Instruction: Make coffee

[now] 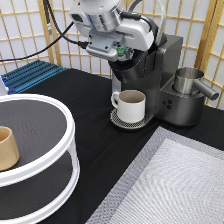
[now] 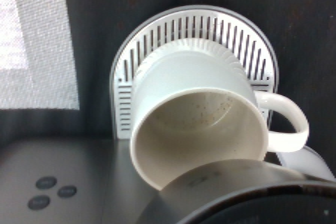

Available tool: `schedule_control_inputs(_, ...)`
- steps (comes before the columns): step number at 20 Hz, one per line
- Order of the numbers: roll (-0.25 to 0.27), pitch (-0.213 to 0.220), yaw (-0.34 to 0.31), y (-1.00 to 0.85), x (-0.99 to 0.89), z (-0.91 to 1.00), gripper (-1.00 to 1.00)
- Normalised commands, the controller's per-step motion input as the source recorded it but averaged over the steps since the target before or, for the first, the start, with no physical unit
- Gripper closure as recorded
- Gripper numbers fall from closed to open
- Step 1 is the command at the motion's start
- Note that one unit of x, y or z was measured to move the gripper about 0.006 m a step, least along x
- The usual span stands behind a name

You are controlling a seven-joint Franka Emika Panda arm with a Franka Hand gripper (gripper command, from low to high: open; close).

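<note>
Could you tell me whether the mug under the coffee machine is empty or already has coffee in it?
Empty. The wrist view looks straight into the mug and shows a bare, pale inside with no liquid; it stands upright on the drip tray.

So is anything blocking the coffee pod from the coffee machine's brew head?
Nothing visible. The gripper hangs right over the coffee machine's brew head, a green circuit board showing on its wrist camera. The mug sits lower, on the drip tray.
</note>
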Motion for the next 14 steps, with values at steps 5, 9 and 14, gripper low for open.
schedule_control_inputs(5, -0.159, -0.036, -0.066, 0.29, -0.03, 0.00, 1.00)
schedule_control_inputs(9, -0.116, -0.065, -0.033, 0.17, -0.07, 0.01, -1.00)
schedule_control_inputs(14, -0.034, -0.058, -0.013, -0.08, -0.16, 0.01, -1.00)
